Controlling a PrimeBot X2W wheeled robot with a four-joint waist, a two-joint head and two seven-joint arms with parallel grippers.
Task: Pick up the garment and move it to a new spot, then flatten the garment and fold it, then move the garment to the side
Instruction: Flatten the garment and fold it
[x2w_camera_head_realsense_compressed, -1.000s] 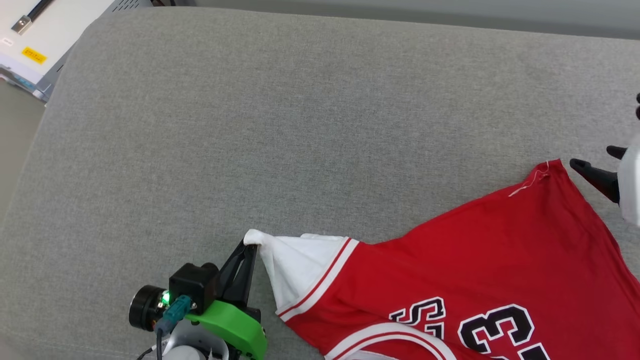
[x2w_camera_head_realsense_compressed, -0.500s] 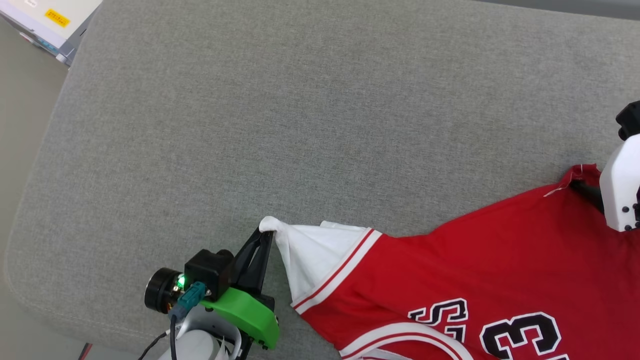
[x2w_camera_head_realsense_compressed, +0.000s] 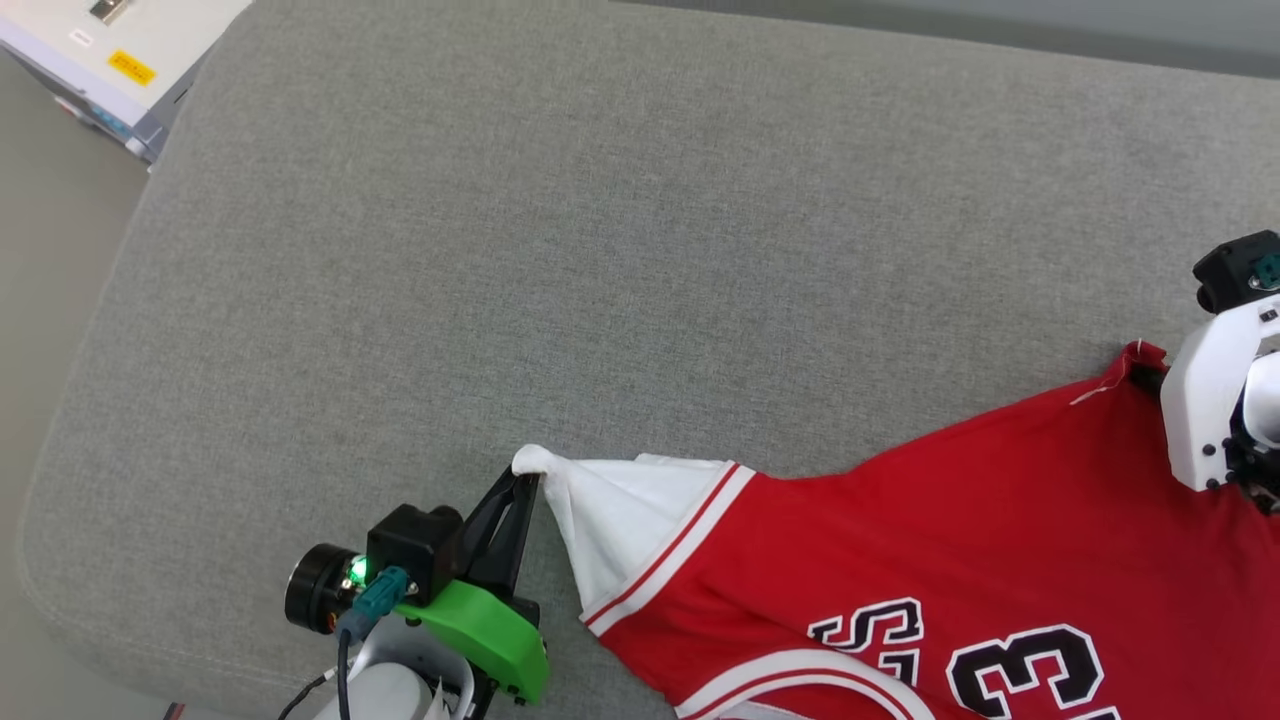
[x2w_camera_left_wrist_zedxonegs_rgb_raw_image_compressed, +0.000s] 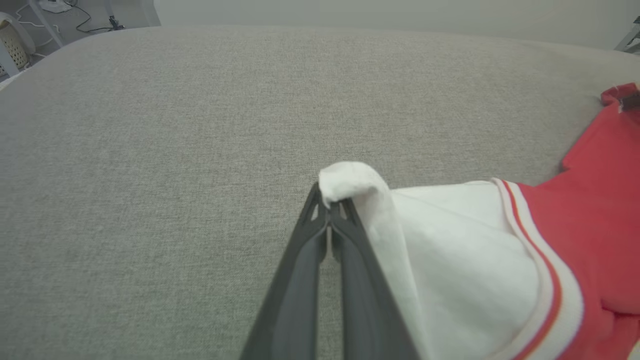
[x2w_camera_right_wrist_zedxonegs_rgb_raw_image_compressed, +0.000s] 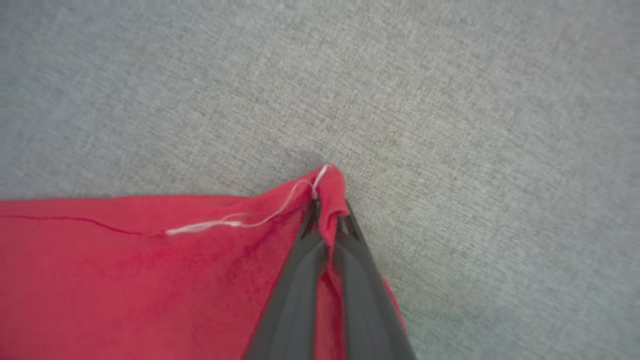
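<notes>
On grey cushion (x2w_camera_head_realsense_compressed: 600, 250): one garment (x2w_camera_head_realsense_compressed: 950, 530) | left pincer (x2w_camera_left_wrist_zedxonegs_rgb_raw_image_compressed: 327, 202) clamped on sleeve (x2w_camera_left_wrist_zedxonegs_rgb_raw_image_compressed: 450, 260) | right pincer (x2w_camera_right_wrist_zedxonegs_rgb_raw_image_compressed: 327, 212) clamped on hem corner (x2w_camera_right_wrist_zedxonegs_rgb_raw_image_compressed: 331, 185)

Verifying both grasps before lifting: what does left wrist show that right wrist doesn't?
Left wrist, not right wrist: the left gripper shut on the tip of the white sleeve of the garment, and the stripe trim. Right wrist, not left wrist: the loose white thread at the red hem corner, and the right gripper shut on that corner, seen close. Both: red fabric and the grey cushion; that corner also sits small at the left wrist view's right edge.
</notes>
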